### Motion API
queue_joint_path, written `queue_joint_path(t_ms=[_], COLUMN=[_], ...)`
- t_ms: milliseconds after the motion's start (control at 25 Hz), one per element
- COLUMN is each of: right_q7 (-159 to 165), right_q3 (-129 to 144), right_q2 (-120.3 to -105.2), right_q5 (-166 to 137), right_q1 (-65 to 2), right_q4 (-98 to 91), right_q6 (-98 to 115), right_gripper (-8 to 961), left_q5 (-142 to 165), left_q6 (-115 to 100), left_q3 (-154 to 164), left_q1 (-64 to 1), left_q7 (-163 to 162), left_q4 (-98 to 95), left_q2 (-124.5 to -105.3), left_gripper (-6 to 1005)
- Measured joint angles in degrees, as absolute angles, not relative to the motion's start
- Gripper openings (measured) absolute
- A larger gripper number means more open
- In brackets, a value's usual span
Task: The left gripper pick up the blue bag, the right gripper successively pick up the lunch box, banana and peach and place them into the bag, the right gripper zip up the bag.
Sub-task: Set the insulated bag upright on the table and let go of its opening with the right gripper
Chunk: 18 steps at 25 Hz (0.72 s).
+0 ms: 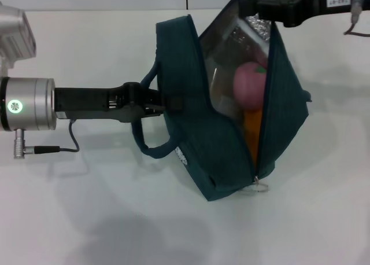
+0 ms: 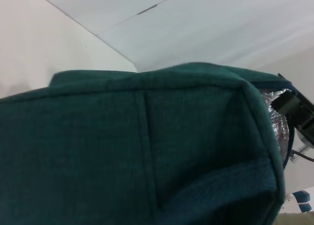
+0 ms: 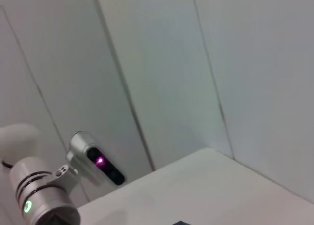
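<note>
Head view: peach (image 1: 250,83) hides lunch box.

Blue bag (image 1: 228,143) stands mid-table (image 1: 87,219), mouth gaping toward the right. Inside it: peach (image 1: 250,84) uppermost, banana (image 1: 253,132) directly below and touching it, lunch box (image 1: 231,45) behind the peach, toward the far end. Left gripper (image 1: 151,106) reaches in from the left, at the bag's left wall by the handles (image 1: 147,143). Right gripper (image 1: 260,7) sits at the bag's far top edge. Zip pull (image 1: 260,187) lies at the bag's near corner, on the table.
</note>
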<state>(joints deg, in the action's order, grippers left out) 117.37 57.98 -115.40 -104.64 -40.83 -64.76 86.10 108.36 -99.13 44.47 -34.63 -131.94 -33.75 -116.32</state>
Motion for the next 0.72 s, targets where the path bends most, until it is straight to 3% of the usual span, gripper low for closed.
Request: queue_joint_path(t_ms=[600,720], right_q7=[116.2,116.2], right_q3=[58.1,58.0], right_q2=[-115.01,-115.08], right_q5=[-104.4,-104.4], right_q1=[-39.8,-39.6], right_q4=[-62.5,-62.4], right_q6=[86.3,86.2], right_gripper=[95,199], left_q5=[108.7,108.8], left_q6=[-98.7,-98.6], left_q3=[43.0,43.0], left_q1=[-33.9,-33.7], left_q7=[-131.9,-131.9], left_q4=[-33.7,-33.7], left_q2=[-116.10,-116.06], left_gripper=[40,40])
